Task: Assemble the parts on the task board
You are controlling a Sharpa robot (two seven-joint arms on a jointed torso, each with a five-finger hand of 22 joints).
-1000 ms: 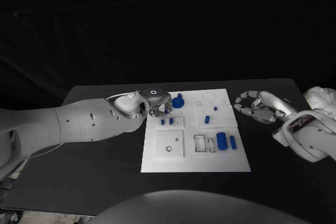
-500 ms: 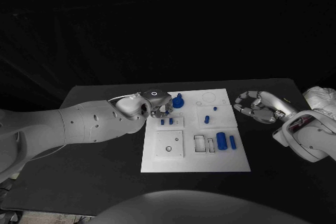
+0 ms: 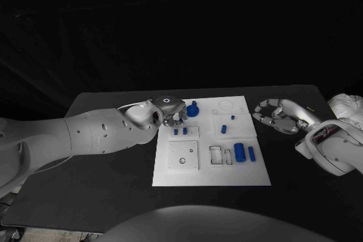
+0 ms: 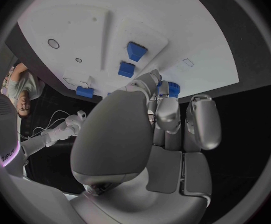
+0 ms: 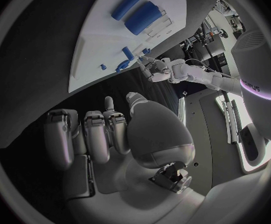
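Lying in the middle of the black table (image 3: 113, 163), the white task board (image 3: 208, 171) is seen with blue parts spread over it. The left hand (image 3: 171, 114) is held over the board's far left corner, just beside a round blue knob (image 3: 192, 109) that stands on the board near its far edge. In the left wrist view the fingers (image 4: 168, 113) are drawn together around a small blue peg beside that blue knob (image 4: 172, 89), which is partly hidden behind them. Two small blue pegs (image 3: 180, 130) are set side by side just on the near side of this hand, and two more small pegs are found further toward the board's middle and right. Two larger blue cylinders (image 3: 243, 152) are laid next to each other near the board's right edge. The right hand (image 3: 275, 116) is kept off the board, over the bare table beyond its right edge, well apart from the parts; its fingers (image 5: 92, 134) are curled loosely and nothing is held in them.
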